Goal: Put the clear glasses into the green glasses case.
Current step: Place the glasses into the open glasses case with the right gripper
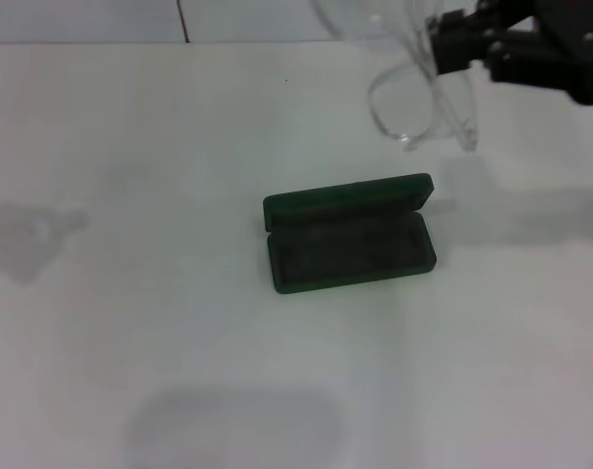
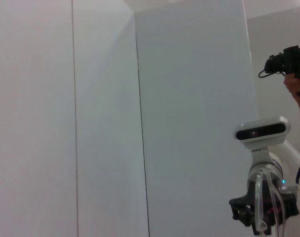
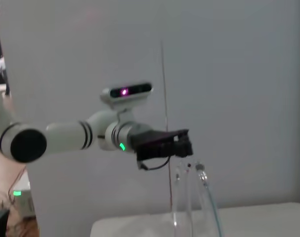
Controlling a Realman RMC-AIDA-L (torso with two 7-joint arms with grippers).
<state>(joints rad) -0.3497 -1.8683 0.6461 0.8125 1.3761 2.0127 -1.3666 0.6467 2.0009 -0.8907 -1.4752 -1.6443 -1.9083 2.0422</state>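
Observation:
The green glasses case lies open on the middle of the white table, its lid standing up on the far side and its dark inside bare. The clear glasses hang in the air beyond and to the right of the case, held by one end in my right gripper, which is shut on them. From the left wrist view the same glasses stick out in front of that gripper. In the right wrist view the glasses hang close up. My left gripper is held high, away from the table.
A person holding a camera stands behind the robot's right side. Plain white wall panels surround the workspace. The table's far edge runs just behind the held glasses.

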